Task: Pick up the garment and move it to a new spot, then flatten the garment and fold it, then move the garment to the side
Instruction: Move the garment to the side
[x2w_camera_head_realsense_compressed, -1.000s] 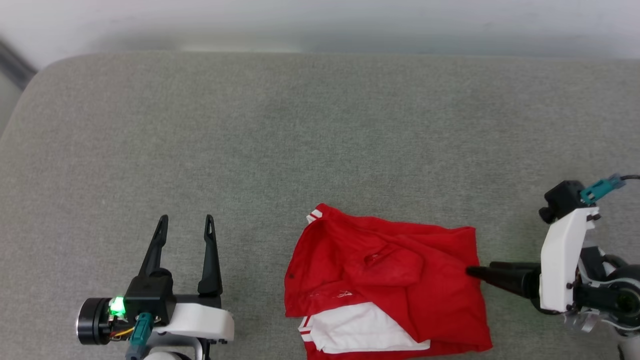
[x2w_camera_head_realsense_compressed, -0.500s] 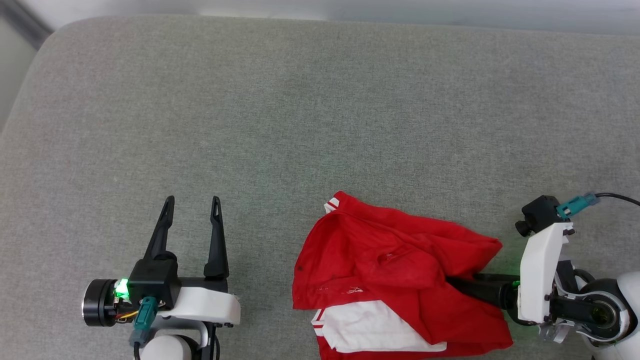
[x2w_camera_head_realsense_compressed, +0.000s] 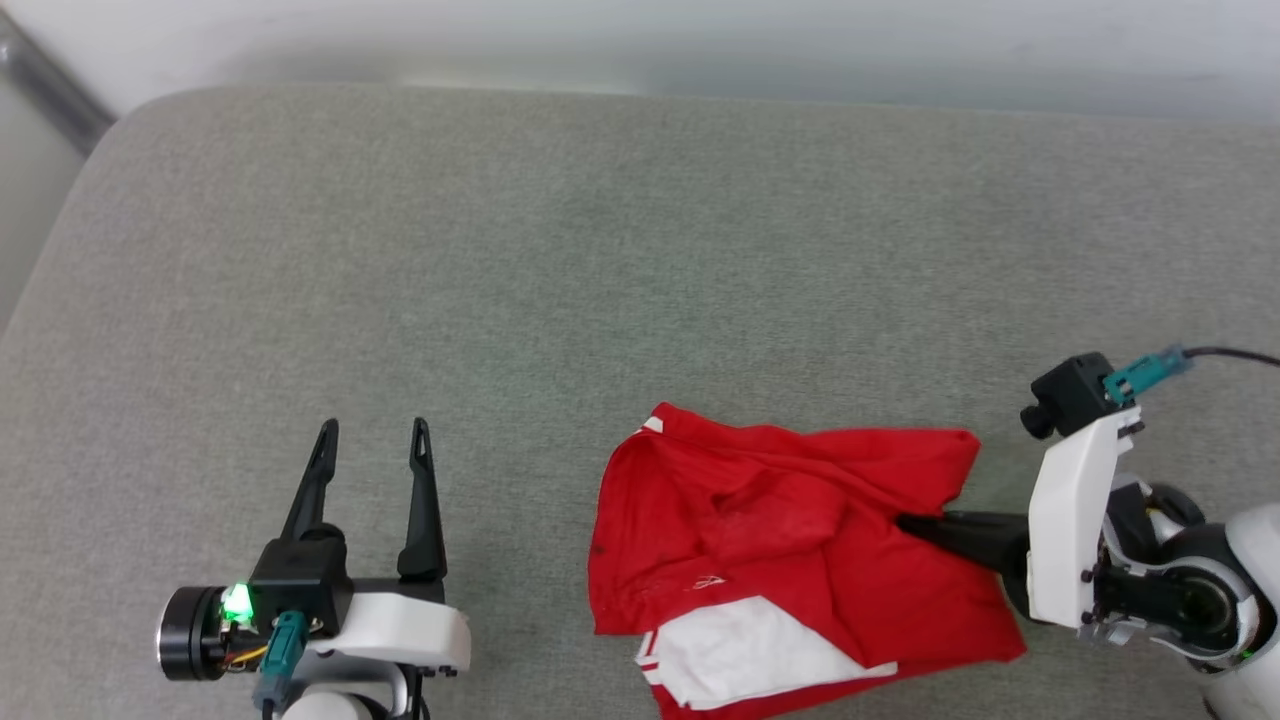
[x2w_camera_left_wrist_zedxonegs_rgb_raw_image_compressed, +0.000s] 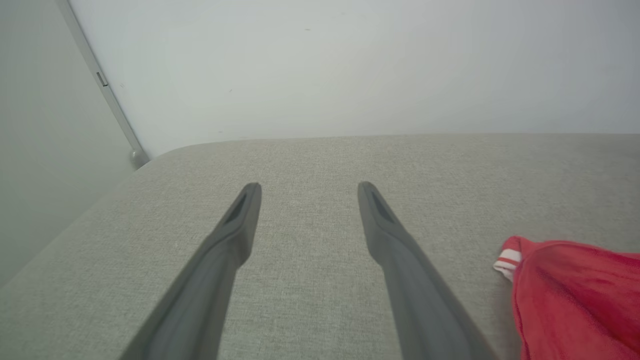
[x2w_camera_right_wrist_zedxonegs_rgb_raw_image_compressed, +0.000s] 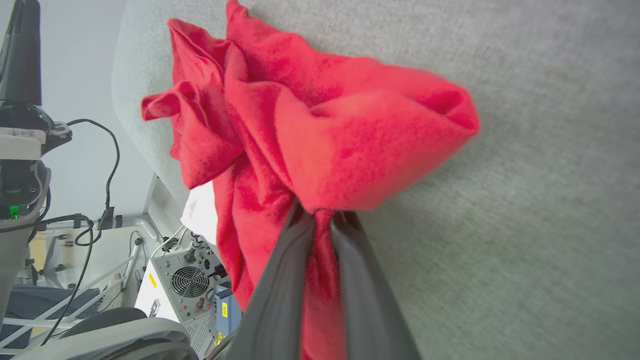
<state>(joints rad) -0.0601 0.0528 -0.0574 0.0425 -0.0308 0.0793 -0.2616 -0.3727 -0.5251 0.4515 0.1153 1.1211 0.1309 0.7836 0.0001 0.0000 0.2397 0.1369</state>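
The garment (x2w_camera_head_realsense_compressed: 790, 540) is a folded red jersey with a white sleeve and striped trim, lying at the near right of the grey cushion (x2w_camera_head_realsense_compressed: 600, 280). My right gripper (x2w_camera_head_realsense_compressed: 905, 525) comes in from the right and is shut on the garment's right side; red cloth (x2w_camera_right_wrist_zedxonegs_rgb_raw_image_compressed: 320, 150) bunches up over its fingertips. My left gripper (x2w_camera_head_realsense_compressed: 372, 432) stands open at the near left, apart from the garment, with nothing between its fingers. In the left wrist view a striped cuff and red cloth (x2w_camera_left_wrist_zedxonegs_rgb_raw_image_compressed: 575, 290) lie to the right of that gripper (x2w_camera_left_wrist_zedxonegs_rgb_raw_image_compressed: 309, 188).
A pale wall (x2w_camera_head_realsense_compressed: 640, 40) runs behind the cushion. Past the cushion's edge, the right wrist view has cables, a grey box with a fan (x2w_camera_right_wrist_zedxonegs_rgb_raw_image_compressed: 187, 280) and a chair.
The head camera has shifted between frames. My right gripper has gone from touching the garment's right edge to being shut on it, and the cloth's right side has bunched and lifted. The left gripper stays open.
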